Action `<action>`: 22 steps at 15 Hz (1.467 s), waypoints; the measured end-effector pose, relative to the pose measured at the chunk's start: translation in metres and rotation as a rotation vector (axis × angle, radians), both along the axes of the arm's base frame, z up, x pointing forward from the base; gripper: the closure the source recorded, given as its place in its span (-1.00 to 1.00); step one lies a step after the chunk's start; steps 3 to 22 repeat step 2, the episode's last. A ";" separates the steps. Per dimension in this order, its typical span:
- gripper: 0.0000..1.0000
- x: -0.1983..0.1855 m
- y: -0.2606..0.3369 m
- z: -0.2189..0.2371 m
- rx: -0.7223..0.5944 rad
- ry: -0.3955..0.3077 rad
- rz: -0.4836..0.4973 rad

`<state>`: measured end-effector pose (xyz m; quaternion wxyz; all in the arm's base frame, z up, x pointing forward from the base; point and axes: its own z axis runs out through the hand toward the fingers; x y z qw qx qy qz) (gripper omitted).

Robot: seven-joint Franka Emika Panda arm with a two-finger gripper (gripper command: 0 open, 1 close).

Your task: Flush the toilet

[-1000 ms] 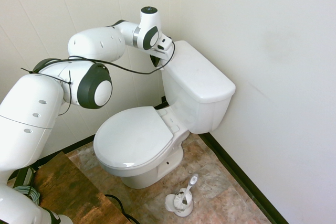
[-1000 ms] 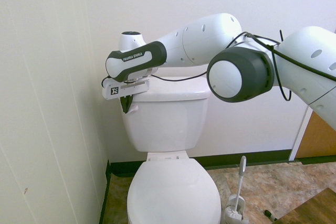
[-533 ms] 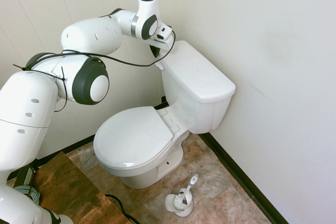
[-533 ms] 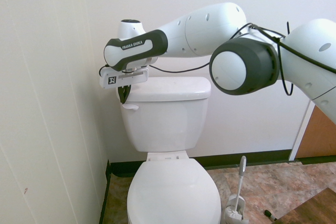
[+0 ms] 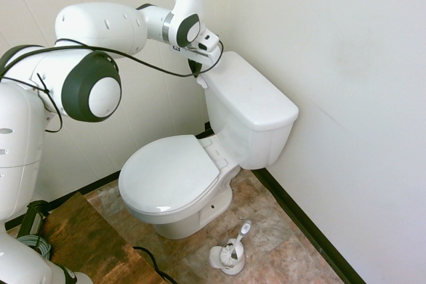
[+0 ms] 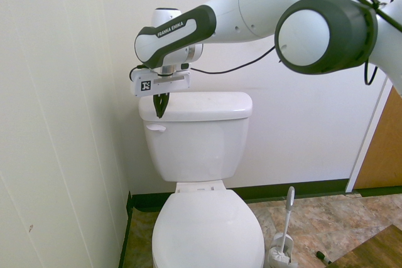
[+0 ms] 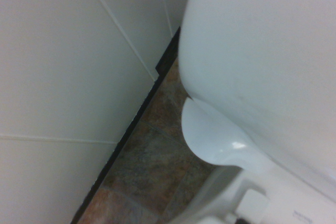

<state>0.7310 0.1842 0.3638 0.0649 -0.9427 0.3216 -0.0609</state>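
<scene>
One toilet (image 5: 200,157) in the room's corner, tank backed against the rear wall (image 6: 282,111), side wall (image 6: 56,123) close beside the lever end. Long axis from tank to bowl front, pointing away from the rear wall; in the second exterior view facing the camera head-on, in the first seen at a slant. Seat lid (image 5: 170,172) down and closed. Tank lid (image 6: 196,105) flat and in place.

One lever (image 6: 155,127), small and white, on the tank front at the upper corner nearest the side wall, lying roughly level along the tank face. One gripper (image 6: 162,106) hanging point-down just above that corner, in front of the tank lid's end, a little above the lever and apart from it. Dark fingers (image 6: 162,102) drawn close together, holding nothing.

One brush (image 5: 234,247) in its holder on the floor (image 5: 266,231) beside the bowl, well apart from the arm.

Second exterior view alone: lever shown face-on, and the gap between it and the fingertips. First exterior view alone: full top of tank lid and seat lid, with the lever only a sliver at the tank's edge. Wrist view alone: close look down past the tank's curved side (image 7: 262,51) to tiled floor, dark baseboard (image 7: 131,129) and side wall.
</scene>
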 end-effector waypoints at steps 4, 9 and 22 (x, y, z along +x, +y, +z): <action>1.00 -0.012 -0.010 0.004 0.010 0.001 -0.014; 1.00 -0.012 -0.010 0.004 0.010 0.001 -0.014; 1.00 -0.012 -0.010 0.004 0.010 0.001 -0.014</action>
